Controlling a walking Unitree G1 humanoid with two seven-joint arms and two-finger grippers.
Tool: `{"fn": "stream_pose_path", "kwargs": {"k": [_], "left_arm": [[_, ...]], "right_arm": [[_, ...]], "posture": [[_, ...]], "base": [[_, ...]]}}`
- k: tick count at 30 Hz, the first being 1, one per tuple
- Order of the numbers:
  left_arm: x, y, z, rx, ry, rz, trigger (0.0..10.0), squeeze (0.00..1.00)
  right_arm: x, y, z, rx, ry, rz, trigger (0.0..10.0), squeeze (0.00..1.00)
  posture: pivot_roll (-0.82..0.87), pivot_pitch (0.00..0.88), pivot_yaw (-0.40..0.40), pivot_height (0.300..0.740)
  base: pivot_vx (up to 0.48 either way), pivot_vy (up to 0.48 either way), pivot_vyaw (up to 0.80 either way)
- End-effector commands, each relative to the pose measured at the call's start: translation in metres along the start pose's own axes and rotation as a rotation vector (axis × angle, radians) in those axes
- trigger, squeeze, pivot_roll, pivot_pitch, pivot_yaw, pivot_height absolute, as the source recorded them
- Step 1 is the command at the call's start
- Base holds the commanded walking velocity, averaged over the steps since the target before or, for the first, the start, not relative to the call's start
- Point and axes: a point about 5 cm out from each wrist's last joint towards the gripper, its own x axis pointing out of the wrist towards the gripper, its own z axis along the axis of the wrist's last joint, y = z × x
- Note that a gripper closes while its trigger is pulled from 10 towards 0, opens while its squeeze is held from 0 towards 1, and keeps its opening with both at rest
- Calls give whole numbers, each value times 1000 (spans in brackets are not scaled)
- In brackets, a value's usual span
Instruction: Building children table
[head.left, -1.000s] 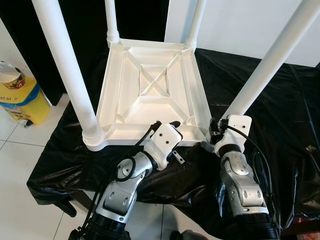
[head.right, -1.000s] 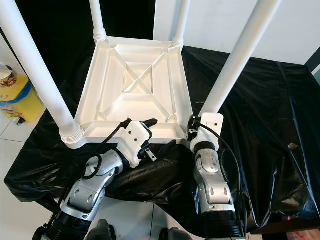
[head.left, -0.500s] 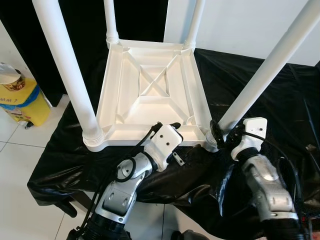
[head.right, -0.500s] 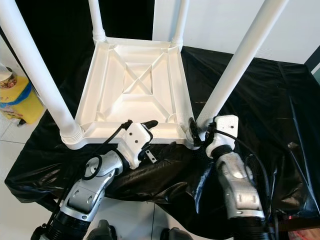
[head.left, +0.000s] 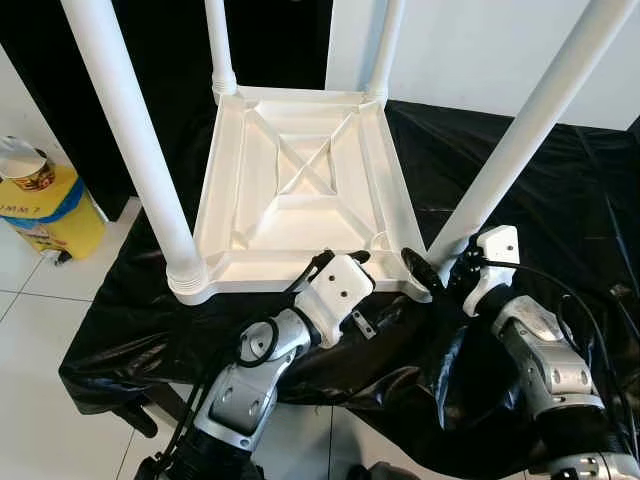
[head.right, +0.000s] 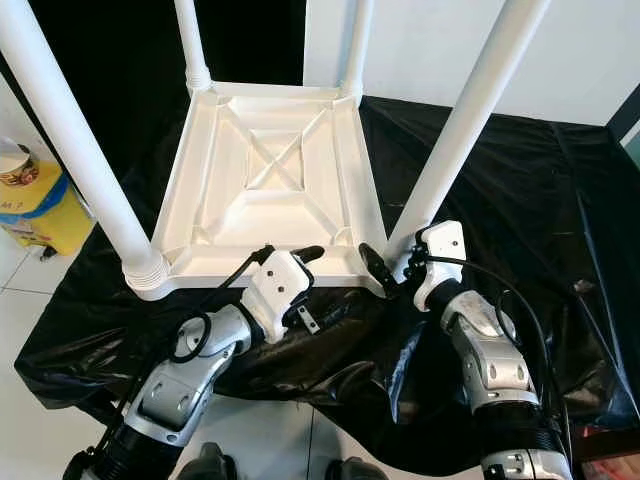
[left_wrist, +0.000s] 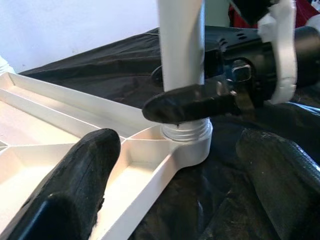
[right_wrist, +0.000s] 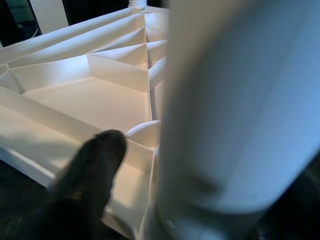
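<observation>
**Upside-down kids' table, last leg getting seated**

Head view: the white table (head.left: 300, 190) lies flipped on a black-sheeted surface (head.left: 560, 190), all four legs up. The right hand (head.left: 432, 270) straddles the base of the near right leg (head.left: 520, 130), fingers spread wide around it. The left hand (head.left: 345, 262) rests at the near rim, narrow gap, holding nothing.

Left wrist view: one black finger (left_wrist: 187, 106) lies across the leg's collar.

Right wrist view: leg close up and blurred.

Looks like light, stiff, slick plastic. I'd grab low by the collar, not mid-tube.
</observation>
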Motion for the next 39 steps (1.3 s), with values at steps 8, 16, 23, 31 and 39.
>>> {"fn": "stream_pose_path", "kwargs": {"k": [8, 16, 23, 31, 39], "left_arm": [[2, -1, 1, 19, -4, 10, 10000, 0], [4, -2, 1, 16, -8, 20, 10000, 0], [4, -4, 1, 18, -9, 19, 10000, 0], [3, -4, 1, 18, -9, 19, 10000, 0], [2, -5, 0, 16, -8, 21, 10000, 0]], "right_arm": [[-5, -1, -15, 11, 59, 20, 1176, 0], [-6, 5, -17, 41, 41, -65, 10000, 0], [-9, 12, -15, 54, 8, -156, 10000, 0], [-10, 19, -18, 79, 17, -368, 10000, 0], [-12, 27, -25, 91, 88, -653, 10000, 0]], "posture": [[132, 55, -125, 740], [130, 48, -141, 740], [131, 42, -143, 740], [138, 42, -147, 740], [142, 40, -149, 740]], "base": [[0, 0, 0], [0, 0, 0], [0, 0, 0], [0, 0, 0], [0, 0, 0]]}}
